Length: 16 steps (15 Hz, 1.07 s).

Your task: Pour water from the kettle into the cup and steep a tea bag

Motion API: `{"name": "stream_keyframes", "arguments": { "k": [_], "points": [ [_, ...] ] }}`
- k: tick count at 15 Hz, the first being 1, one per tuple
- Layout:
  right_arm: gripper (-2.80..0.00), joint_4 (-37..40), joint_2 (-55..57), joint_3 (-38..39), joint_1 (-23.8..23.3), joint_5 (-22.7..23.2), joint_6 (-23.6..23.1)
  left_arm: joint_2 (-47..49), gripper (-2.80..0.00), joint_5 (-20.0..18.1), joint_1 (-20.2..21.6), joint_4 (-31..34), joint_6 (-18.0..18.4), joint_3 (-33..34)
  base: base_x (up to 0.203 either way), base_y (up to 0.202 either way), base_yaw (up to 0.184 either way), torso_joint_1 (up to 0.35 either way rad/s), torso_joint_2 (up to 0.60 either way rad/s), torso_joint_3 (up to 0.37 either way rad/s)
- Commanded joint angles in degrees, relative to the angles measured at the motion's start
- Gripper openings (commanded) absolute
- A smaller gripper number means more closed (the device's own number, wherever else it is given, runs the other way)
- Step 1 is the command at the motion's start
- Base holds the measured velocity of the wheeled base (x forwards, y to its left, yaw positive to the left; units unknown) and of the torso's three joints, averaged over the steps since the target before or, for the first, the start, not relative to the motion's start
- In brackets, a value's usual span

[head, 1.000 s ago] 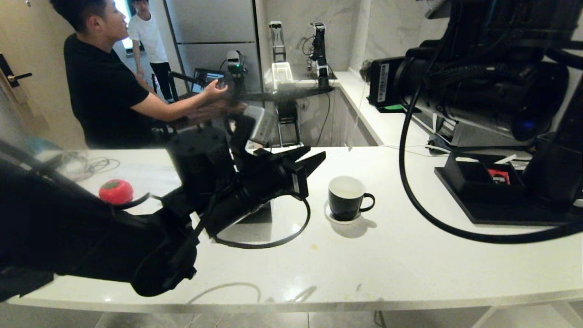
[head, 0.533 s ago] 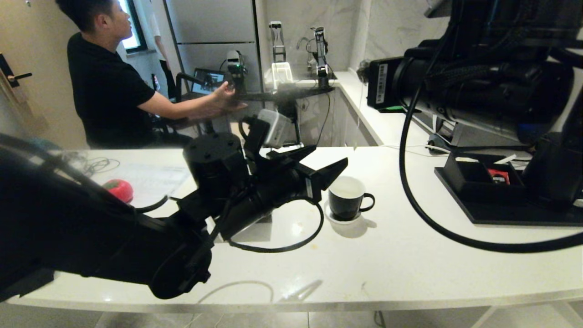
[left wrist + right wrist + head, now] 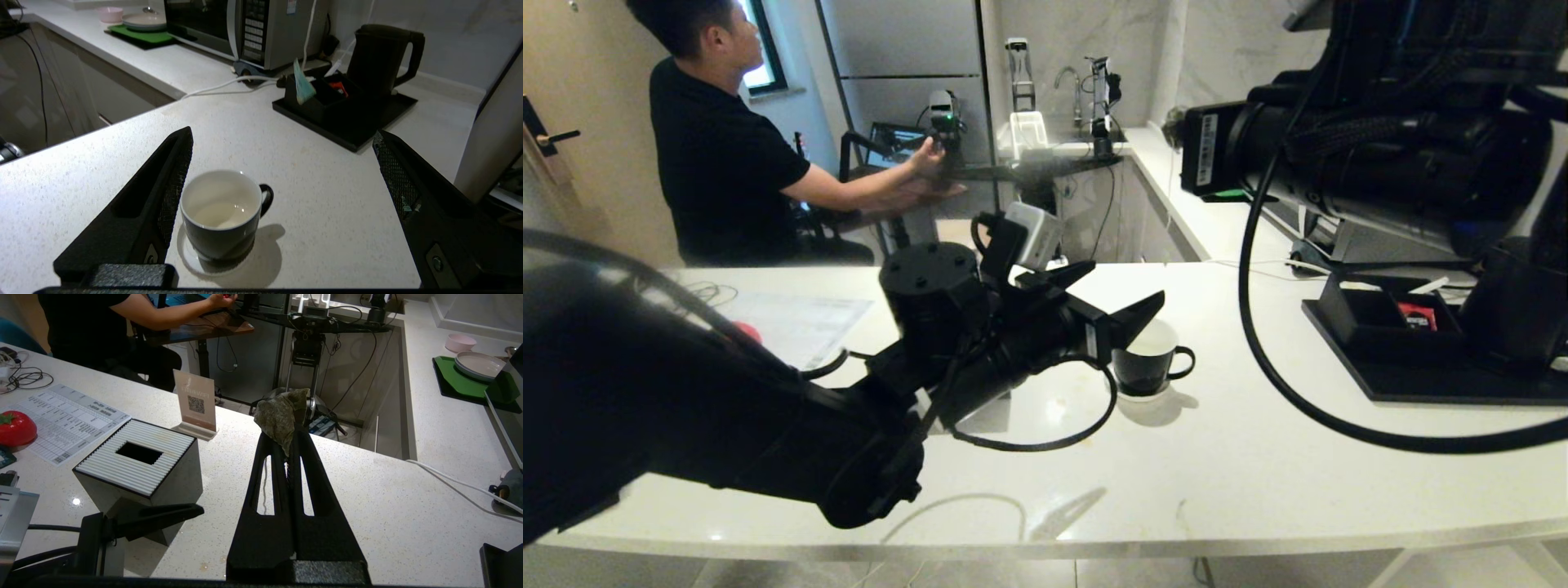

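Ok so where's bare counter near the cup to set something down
Bare counter lies between the cup and the black tray, and at the near edge. Crowded: the tray, holding the kettle, and beside the open left gripper.

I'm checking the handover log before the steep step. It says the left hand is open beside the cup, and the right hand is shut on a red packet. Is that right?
Not quite. The right hand is shut on the tea bag, a crumpled greyish pouch, not a red packet; the right wrist view shows it. The left hand is indeed open beside the cup.
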Motion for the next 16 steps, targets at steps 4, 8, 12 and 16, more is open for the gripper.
{"name": "stream_keyframes", "arguments": {
  "k": [4, 8, 12, 16],
  "points": [
    [-2.8, -0.2, 0.0, 0.1, 0.0, -0.1, 0.1, 2.6, 0.0, 0.0, -0.6, -0.4, 1.8, -4.3, 0.0, 0.0, 0.0, 0.0, 0.0, 0.0],
    [-2.8, -0.3, 0.0, 0.1, 0.0, -0.1, 0.1, 3.5, 0.0, 0.3, -2.4, -0.4, 1.9, -5.9, 0.0, 0.0, 0.0, 0.0, 0.0, 0.0],
    [-2.8, -0.4, -0.1, 0.1, 0.1, -0.1, 0.1, 4.7, 0.0, 1.9, -2.9, -0.4, 2.1, -7.5, 0.0, 0.0, 0.0, 0.0, 0.0, 0.0],
    [-2.8, -0.4, -0.2, 0.1, 0.1, -0.1, 0.1, 5.5, 0.0, 2.0, -2.6, -1.9, 3.2, -7.5, 0.0, 0.0, 0.0, 0.0, 0.0, 0.0]
  ]
}}
